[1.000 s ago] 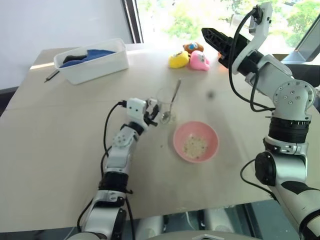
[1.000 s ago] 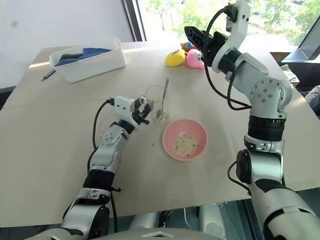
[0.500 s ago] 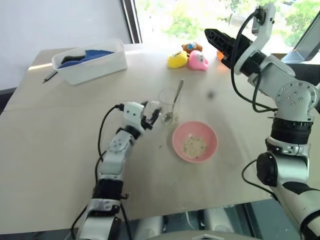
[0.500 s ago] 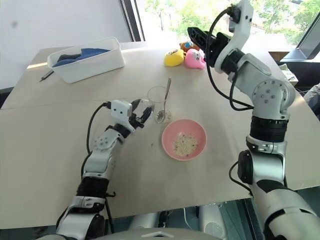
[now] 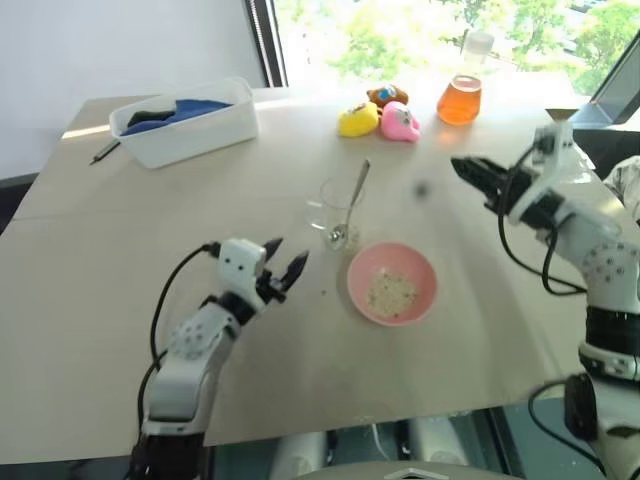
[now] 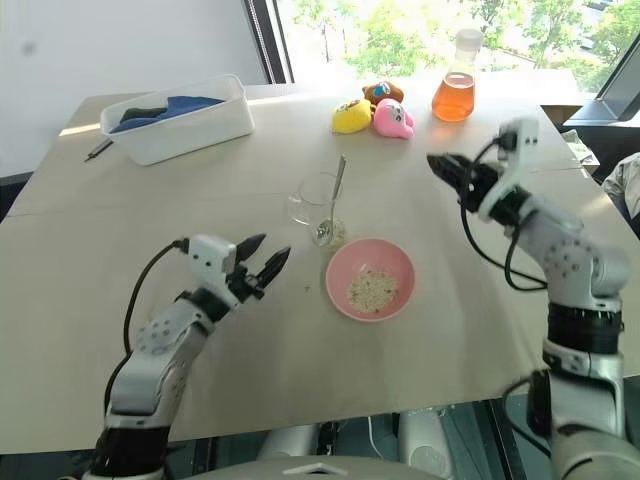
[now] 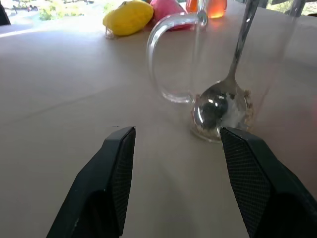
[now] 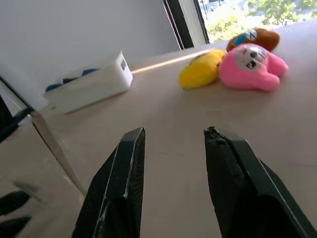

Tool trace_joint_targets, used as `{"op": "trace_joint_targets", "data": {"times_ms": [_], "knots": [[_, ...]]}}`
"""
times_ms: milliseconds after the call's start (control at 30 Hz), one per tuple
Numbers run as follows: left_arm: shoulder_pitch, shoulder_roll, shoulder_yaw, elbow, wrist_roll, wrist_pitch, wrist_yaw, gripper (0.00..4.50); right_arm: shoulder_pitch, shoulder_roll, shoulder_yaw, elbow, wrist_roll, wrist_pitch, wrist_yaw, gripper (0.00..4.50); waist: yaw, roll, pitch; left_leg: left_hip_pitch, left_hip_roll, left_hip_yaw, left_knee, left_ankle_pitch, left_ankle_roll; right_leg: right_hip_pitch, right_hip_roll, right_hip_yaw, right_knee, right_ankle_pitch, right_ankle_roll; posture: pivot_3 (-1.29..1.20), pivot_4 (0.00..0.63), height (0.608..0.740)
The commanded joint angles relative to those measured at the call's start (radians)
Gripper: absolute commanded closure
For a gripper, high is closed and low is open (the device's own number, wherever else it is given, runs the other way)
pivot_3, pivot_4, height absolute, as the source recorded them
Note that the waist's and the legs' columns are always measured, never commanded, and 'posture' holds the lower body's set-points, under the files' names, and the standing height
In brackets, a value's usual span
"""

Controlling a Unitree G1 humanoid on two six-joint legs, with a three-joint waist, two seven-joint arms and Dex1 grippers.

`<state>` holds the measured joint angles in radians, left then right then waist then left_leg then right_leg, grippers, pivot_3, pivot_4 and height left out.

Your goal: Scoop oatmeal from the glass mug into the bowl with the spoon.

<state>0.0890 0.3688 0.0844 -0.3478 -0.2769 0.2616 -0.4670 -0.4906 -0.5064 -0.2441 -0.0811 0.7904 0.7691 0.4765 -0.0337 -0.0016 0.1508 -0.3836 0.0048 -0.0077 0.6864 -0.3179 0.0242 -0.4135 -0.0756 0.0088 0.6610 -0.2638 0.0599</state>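
The glass mug stands near the middle of the table with the spoon propped inside it, head down on the glass bottom and handle leaning out over the rim. Just beside the mug, on the robot's near right, sits the pink bowl, holding a small heap of oatmeal; a few flakes cling around the spoon head in the left wrist view.

The left gripper hovers on the near left of the mug, apart from it, its two black fingers spread and nothing between them. The right gripper hangs well to the right of the mug, fingers parted and empty (the bare tabletop shows between them).

Beyond the mug, by the window, lie a yellow toy, a pink toy and a brown toy bunched together, with a flask of orange liquid to their right. Far left of the mug stands a white tub with blue cloth inside, a dark stick beside it. Nothing lies between either gripper and the mug
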Motion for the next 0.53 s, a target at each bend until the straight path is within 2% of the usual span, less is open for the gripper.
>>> {"op": "trace_joint_targets", "data": {"times_ms": [33,167,367,533], "knots": [[0.125,0.056,0.048,-0.085,0.006,-0.018,-0.035,1.68,0.121,-0.037,-0.02,-0.006,-0.025,-0.073,0.13,2.61,0.0,0.0,0.0,0.0,0.0,0.0,0.0,0.0,0.0,0.0,0.0,0.0,0.0,0.0,0.0,0.0,0.15,0.74],[0.249,0.084,0.093,-0.133,-0.026,-0.039,-0.067,1.68,0.285,-0.117,0.018,0.018,-0.161,-0.28,0.318,2.61,0.008,0.0,0.001,0.001,0.0,0.001,0.0,-0.002,0.003,0.0,0.0,0.001,0.0,0.0,0.0,0.0,0.15,0.74],[0.389,0.107,0.116,-0.178,-0.022,-0.064,-0.112,1.68,0.472,-0.201,0.012,0.057,-0.236,-0.495,0.562,2.61,0.022,0.0,0.001,0.005,0.001,0.001,0.0,-0.003,0.004,0.005,0.002,0.001,0.0,0.0,0.0,0.0,0.15,0.74],[0.391,0.108,0.119,-0.161,-0.039,-0.069,-0.124,1.68,0.548,-0.214,0.02,0.113,-0.291,-0.606,0.638,2.61,0.022,0.0,0.001,0.007,0.001,0.001,0.001,-0.003,0.004,0.006,0.003,0.001,0.0,0.0,0.0,0.0,0.15,0.74]]}}
